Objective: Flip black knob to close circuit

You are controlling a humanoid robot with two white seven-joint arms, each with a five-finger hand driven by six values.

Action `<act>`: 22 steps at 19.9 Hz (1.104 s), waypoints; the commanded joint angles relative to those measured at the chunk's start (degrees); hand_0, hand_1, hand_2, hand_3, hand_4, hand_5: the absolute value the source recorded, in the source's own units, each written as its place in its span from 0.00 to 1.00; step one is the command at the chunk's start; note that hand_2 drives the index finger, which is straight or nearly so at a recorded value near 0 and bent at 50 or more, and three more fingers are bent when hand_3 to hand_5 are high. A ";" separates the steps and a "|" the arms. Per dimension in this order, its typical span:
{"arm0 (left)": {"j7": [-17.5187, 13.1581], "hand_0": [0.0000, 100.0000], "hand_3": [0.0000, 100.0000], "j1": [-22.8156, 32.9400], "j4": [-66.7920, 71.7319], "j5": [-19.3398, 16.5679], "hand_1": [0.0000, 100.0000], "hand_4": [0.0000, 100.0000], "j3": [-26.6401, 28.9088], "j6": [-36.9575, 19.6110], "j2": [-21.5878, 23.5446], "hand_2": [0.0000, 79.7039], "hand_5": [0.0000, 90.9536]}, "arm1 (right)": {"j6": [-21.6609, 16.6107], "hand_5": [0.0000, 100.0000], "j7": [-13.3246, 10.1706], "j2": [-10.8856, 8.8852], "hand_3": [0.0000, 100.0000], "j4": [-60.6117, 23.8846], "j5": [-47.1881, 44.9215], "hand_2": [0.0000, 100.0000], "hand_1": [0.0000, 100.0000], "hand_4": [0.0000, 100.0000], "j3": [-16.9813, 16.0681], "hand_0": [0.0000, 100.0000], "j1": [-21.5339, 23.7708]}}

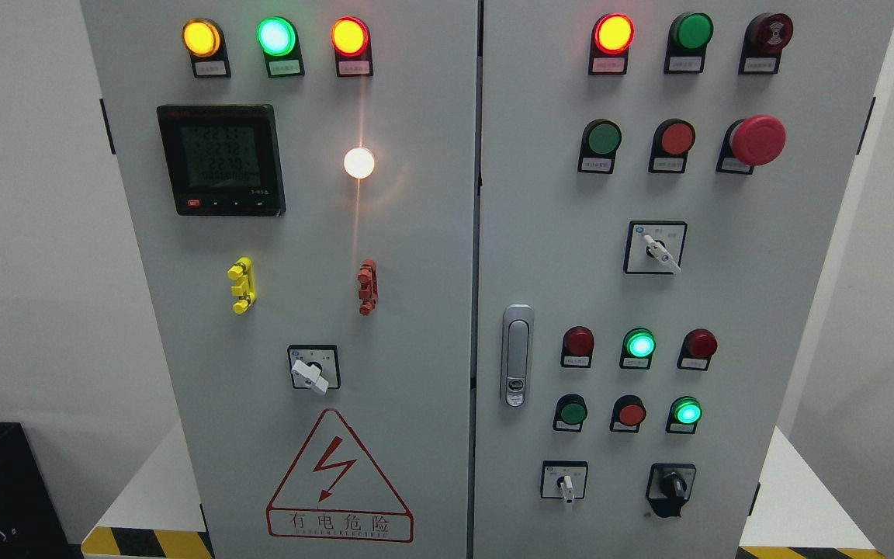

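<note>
Grey two-door control cabinet (416, 256), front face, no robot hand in frame; hand state impossible to tell.

Black knob (672, 487) at lower right of right door, just right of small white-handled switch (565, 485), below lit green lamp (685, 411). Red triangle warning sign (338, 481) on left door, reading "有电危险". Digital meter (221, 160) upper left, digits blurred. Button labels too small to read.
</note>
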 commanded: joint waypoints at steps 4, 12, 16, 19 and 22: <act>0.05 0.12 0.00 0.00 -0.06 0.00 0.56 0.00 0.04 -0.04 0.00 0.00 0.00 | 0.31 0.99 0.77 0.05 1.00 -19.90 7.34 0.87 0.02 0.96 -3.47 0.00 -0.04; 0.05 0.12 0.00 0.00 0.02 0.00 0.56 0.00 0.04 -0.04 0.00 0.00 0.00 | 3.82 1.00 5.96 0.05 1.00 -24.83 12.35 0.89 0.00 0.98 -3.38 0.00 -1.53; -0.04 0.12 0.00 0.00 0.02 0.00 0.56 0.00 0.04 -0.04 0.00 0.00 0.00 | 4.35 1.00 7.63 0.13 1.00 -25.26 13.93 0.89 0.00 0.98 -3.38 0.00 -3.99; -0.03 0.12 0.00 0.00 0.02 0.00 0.56 0.00 0.04 -0.04 0.00 0.00 0.00 | 5.05 1.00 9.12 0.13 1.00 -25.97 15.43 0.89 0.00 0.98 -3.38 0.00 -5.05; 0.05 0.12 0.00 0.00 -0.06 0.00 0.56 0.00 -0.04 -0.04 0.00 0.00 0.00 | 5.58 1.00 11.14 0.13 1.00 -27.46 16.57 0.89 0.00 0.99 -3.38 0.00 -5.66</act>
